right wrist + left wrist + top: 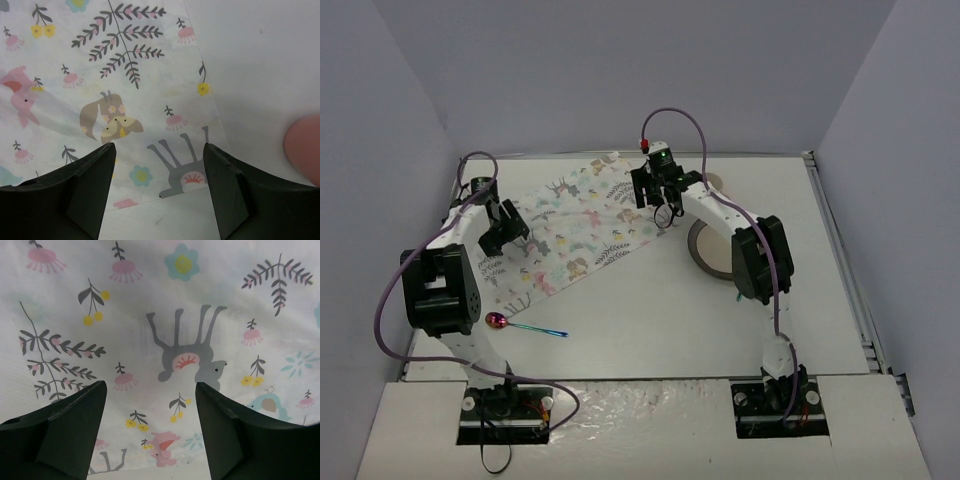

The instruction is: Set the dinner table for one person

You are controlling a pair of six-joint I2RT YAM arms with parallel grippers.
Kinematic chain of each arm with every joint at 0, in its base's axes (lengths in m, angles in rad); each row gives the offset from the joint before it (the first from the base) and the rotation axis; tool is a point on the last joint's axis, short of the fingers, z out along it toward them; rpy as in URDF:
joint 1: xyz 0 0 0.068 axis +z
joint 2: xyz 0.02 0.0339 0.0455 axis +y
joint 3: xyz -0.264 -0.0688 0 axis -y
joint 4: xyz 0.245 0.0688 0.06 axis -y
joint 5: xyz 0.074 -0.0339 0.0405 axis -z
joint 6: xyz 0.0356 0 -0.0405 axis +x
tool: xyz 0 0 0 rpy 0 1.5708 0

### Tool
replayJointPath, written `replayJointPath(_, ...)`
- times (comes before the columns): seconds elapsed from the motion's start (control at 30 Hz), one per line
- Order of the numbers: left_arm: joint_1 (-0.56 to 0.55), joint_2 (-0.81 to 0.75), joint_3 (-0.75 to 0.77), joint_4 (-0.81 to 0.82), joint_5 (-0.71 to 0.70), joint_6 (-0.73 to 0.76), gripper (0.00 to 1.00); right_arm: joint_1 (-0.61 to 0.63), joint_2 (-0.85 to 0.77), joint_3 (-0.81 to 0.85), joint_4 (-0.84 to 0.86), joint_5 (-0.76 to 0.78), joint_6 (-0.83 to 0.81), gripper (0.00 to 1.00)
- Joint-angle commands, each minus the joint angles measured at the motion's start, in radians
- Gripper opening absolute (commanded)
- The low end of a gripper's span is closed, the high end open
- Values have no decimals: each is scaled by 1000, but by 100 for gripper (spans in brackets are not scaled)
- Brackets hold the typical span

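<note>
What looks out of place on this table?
The printed placemat lies askew, turned diagonally to the edges of the dinner table, with the left pincer and right pincer open over its two ends. A spoon lies alone off the cloth, toward the near left corner.

The placemat (pixel 575 235) lies on the table (pixel 650 320). The spoon (pixel 497 320) lies nearer to me, and the plate (pixel 700 252) is right of the placemat.

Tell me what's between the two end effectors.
Only the placemat: it spans the stretch from the left end effector to the right end effector, with nothing on it there. The top view shows this.
</note>
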Motion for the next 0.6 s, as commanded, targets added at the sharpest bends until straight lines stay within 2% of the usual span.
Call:
replayJointPath(0.0, 5, 9, -10, 56, -31, 2, 64, -5, 29, 44, 19, -4, -5, 66)
replayJointPath(0.13, 6, 54, 6, 57, -39, 6, 63, -5, 64, 66, 22, -8, -2, 61)
replayJointPath(0.57, 6, 99, -79, 23, -47, -14, 63, -5, 177, 99, 31, -8, 13, 62)
